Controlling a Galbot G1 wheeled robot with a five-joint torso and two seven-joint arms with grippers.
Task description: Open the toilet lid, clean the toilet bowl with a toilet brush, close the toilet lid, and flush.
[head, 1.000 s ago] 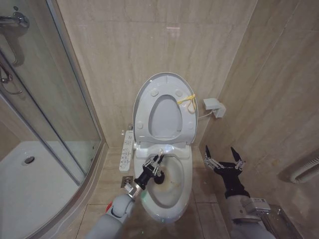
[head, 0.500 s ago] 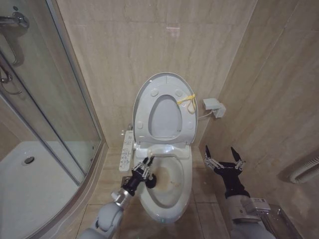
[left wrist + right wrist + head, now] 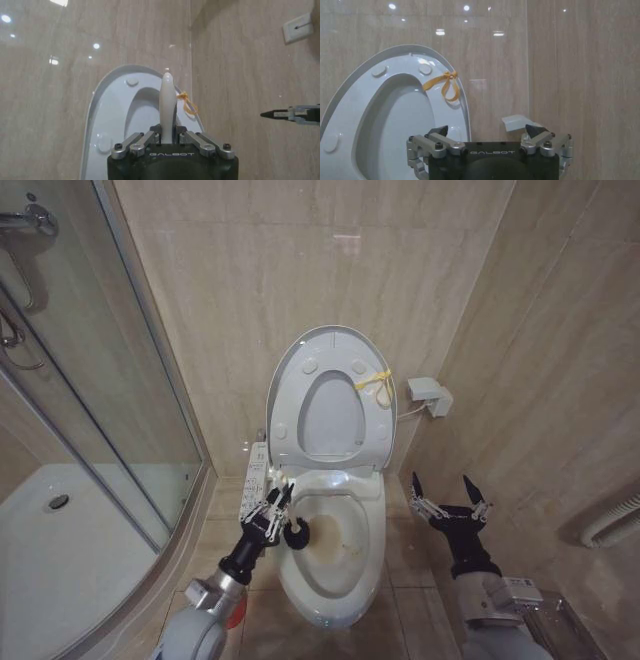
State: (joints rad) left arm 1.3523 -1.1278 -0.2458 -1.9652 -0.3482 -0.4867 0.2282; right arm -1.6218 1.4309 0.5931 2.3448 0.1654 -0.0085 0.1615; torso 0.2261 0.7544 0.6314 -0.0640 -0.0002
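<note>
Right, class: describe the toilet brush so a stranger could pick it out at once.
Find the white toilet bowl against the beige tiled wall, its toilet lid raised. At the bowl's left rim, the left gripper holds the toilet brush: a thin white handle with a dark bristle head, the one dark thing against the white ceramic.

Pretty clearly a home-style bathroom; beige marble-look tiles (image 3: 300,270) are laid on walls and floor; a floor-standing toilet bowl (image 3: 345,575) is set against the back wall with its toilet lid (image 3: 330,395) raised; a curved glass shower enclosure (image 3: 90,380) with a white shower tray (image 3: 60,550) is fitted alongside.
</note>
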